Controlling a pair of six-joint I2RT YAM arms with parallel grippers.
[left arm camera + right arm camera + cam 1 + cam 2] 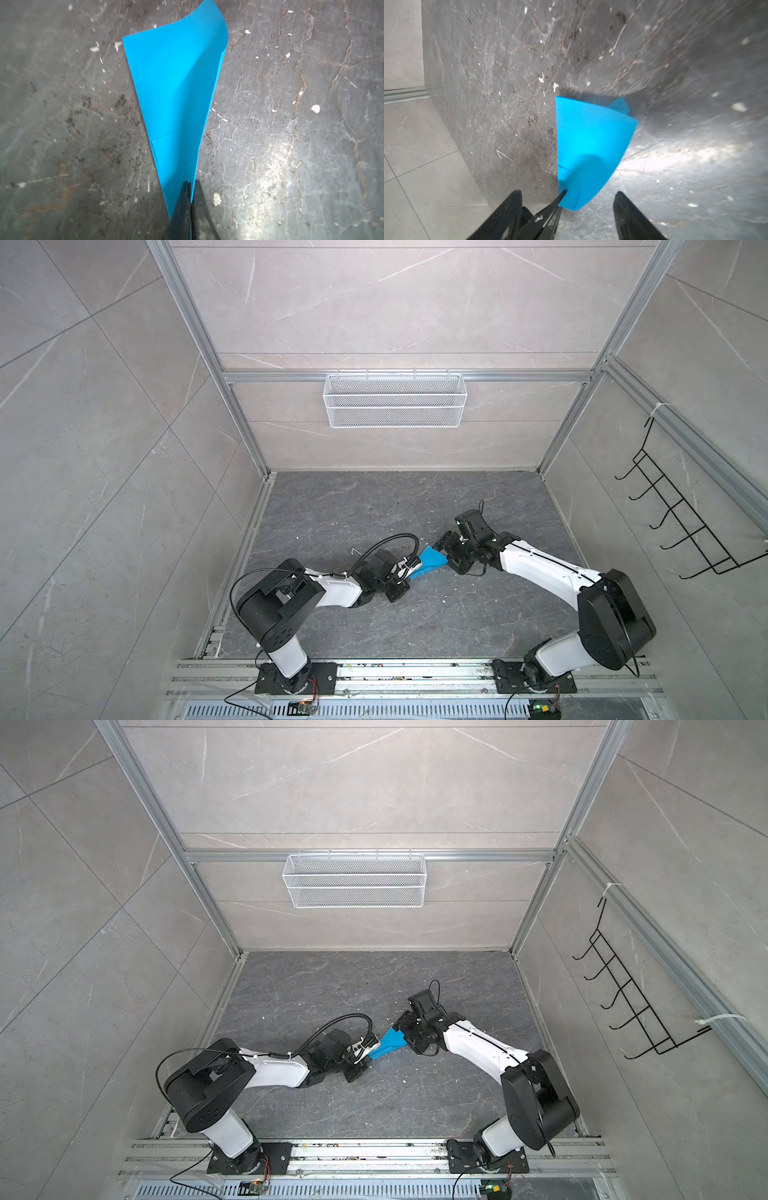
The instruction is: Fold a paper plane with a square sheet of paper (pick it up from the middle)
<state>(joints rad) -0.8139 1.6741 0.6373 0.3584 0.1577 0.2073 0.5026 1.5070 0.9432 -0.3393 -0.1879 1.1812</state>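
Blue paper plane (176, 93) pinched tight in the left hand (190, 193); right hand (568, 192) spread wide, released.

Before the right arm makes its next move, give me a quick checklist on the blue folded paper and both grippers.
1. Hold: left gripper shut on the bright blue folded paper plane: ok.
2. Clearance: right gripper open, jaws wide apart: ok.
3. Paper plane free of the right fingers: cannot tell.
4. Folds lying flat: not ok, the free end curls.
5. Paper plane lifted off the dark grey stone tabletop: cannot tell.
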